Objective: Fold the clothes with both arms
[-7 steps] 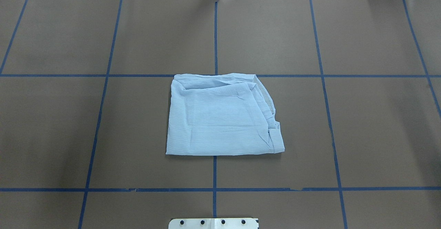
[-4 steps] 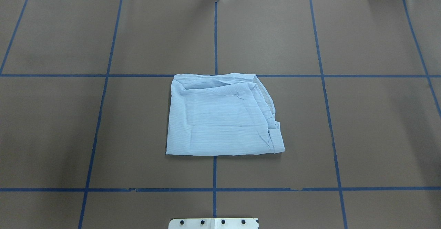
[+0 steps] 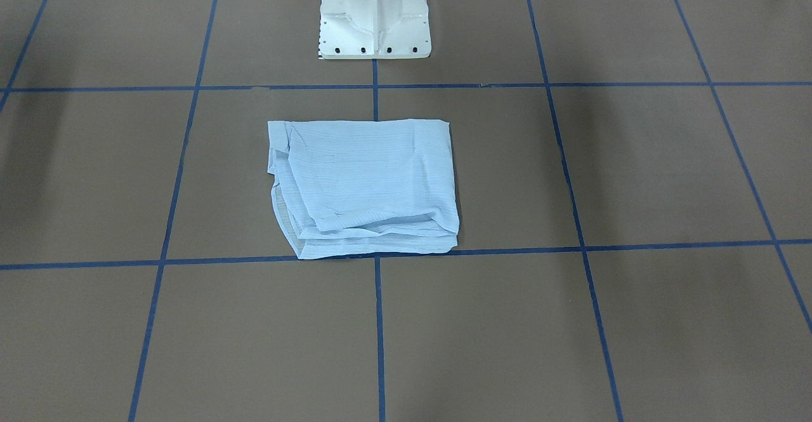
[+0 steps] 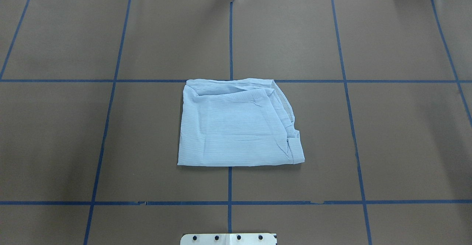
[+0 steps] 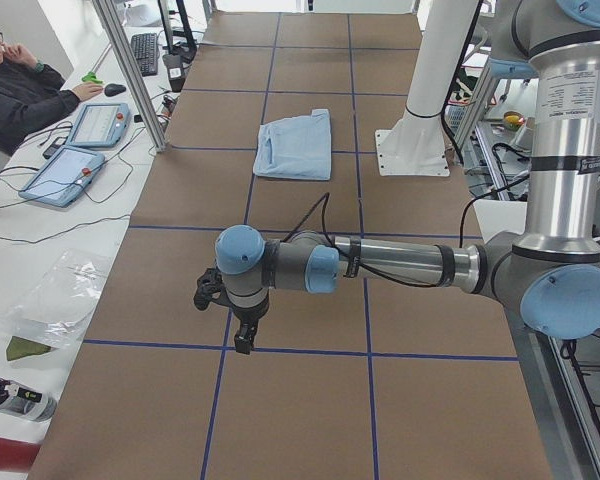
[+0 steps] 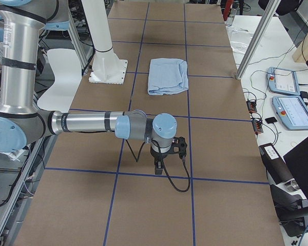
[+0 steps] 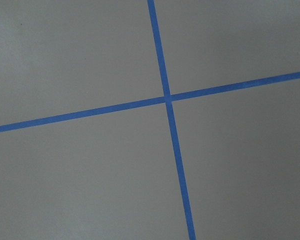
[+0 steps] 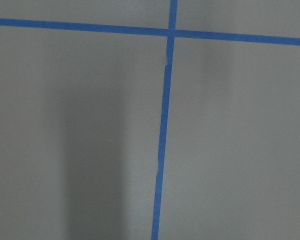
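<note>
shirt (image 4: pixel 236 127): thin light-blue cloth, crinkled and finely striped, matt, slightly sheer where the layers thin out at its right edge.
table cover (image 4: pixel 405 145): brown paper-like sheet, matt and smooth.
grid tape (image 4: pixel 295 202): blue tape, smooth, lying flat on the cover.
pedestal base (image 3: pixel 374 22): white painted metal, smooth, low sheen.
left arm (image 5: pixel 400 262): silver metal tube, satin sheen.
right arm (image 6: pixel 84 123): silver metal tube, satin sheen.
joint cap (image 5: pixel 240 250): light-blue plastic, smooth, semi-gloss.

Shirt (image 4: pixel 236 127) on table (image 4: pixel 398 134) (before pedestal (image 3: pixel 374 22))

Brown table (image 4: pixel 405 145), blue tape grid (image 4: pixel 229 186); folded shirt (image 4: pixel 236 127) at centre; white pedestal base (image 3: pixel 374 22).
</note>
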`<action>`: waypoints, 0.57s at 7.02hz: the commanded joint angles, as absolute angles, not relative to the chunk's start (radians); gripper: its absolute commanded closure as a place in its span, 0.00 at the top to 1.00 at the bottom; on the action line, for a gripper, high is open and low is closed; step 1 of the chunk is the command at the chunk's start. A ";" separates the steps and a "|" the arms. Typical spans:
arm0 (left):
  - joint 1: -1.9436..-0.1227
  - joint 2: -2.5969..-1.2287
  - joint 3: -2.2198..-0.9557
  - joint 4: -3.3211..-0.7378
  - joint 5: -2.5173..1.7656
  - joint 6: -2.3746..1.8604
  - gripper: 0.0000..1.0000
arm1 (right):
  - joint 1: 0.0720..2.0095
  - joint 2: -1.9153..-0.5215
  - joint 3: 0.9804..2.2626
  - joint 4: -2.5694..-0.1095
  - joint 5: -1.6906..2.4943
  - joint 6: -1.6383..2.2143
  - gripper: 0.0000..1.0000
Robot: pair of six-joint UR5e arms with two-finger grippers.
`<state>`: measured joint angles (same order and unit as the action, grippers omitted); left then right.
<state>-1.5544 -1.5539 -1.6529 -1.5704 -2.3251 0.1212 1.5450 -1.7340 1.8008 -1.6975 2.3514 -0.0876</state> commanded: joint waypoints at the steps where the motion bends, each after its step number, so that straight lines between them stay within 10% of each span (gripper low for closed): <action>1: -1.554 -1.555 -1.644 -1.571 -2.326 0.121 1.00 | 1.546 -1.733 1.792 -1.692 2.349 -0.087 1.00; 4: -1.554 -1.551 -1.641 -1.566 -2.329 0.120 1.00 | 1.545 -1.740 1.789 -1.689 2.352 -0.072 1.00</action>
<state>-1.5539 -1.5533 -1.6445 -1.5684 -2.3272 0.1209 1.5450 -1.7368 1.7906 -1.6900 2.3503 -0.0765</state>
